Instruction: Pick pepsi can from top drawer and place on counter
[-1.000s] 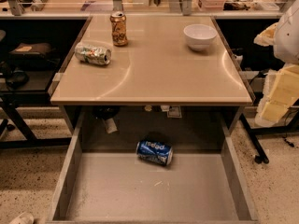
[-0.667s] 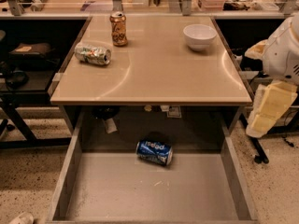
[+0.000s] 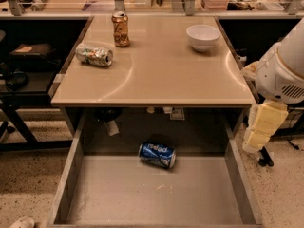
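Pepsi can (image 3: 157, 155) lies sideways in the open drawer (image 3: 142, 198), lower centre; gripper (image 3: 262, 127) hangs at right edge, fully open; reach stage judged pending, next move requires descent over the can.

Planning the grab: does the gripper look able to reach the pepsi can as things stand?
Probably yes. The pepsi can lies on its side, alone in the open top drawer, with nothing over it. The gripper hangs outside the drawer's right wall and would have to clear that wall first.
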`<act>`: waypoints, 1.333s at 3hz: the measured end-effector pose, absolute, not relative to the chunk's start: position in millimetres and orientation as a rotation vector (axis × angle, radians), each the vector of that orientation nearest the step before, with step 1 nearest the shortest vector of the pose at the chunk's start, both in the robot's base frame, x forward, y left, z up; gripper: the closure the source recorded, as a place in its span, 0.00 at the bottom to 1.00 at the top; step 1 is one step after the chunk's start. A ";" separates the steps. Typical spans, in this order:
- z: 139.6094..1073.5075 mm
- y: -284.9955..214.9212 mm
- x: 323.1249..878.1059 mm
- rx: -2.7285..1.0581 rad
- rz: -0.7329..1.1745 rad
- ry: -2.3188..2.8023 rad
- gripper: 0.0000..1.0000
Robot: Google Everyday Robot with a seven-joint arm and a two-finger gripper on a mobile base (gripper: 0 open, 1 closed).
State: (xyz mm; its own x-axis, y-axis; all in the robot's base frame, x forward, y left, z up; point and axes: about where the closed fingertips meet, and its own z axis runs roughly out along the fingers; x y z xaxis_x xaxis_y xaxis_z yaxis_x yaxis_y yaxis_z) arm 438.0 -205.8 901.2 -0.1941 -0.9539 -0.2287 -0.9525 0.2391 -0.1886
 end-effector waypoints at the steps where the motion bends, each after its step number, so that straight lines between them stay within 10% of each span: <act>1: 900.4 -204.8 436.3 -1.762 0.002 2.208 0.00; 4: 734.2 -133.6 432.1 -1.552 0.477 2.018 0.00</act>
